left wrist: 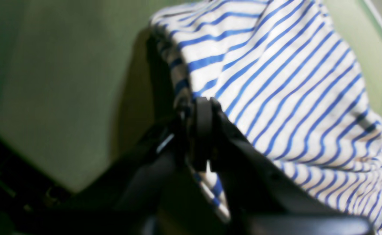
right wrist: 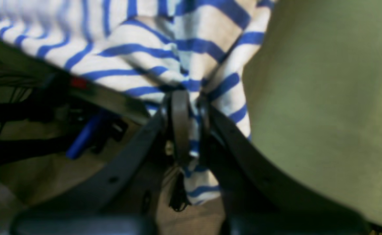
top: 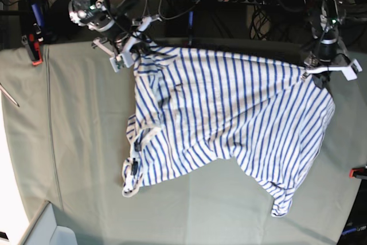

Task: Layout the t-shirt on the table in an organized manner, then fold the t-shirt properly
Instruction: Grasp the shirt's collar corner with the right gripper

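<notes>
While held, t-shirt point(top: 229, 119) edges (far side)

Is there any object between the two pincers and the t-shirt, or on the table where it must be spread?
Nothing visible. The right pincer and the left pincer both pinch the t-shirt at its far edge. The table around it shows only bare cloth.

The striped t-shirt point(top: 229, 119) is lying spread across the grey-green surface point(top: 80, 159), stretching between the right hand point(top: 133, 51) and the left hand point(top: 317, 71), each gripping an upper corner. Its collar point(top: 135, 147) is lying well below the right hand.
</notes>
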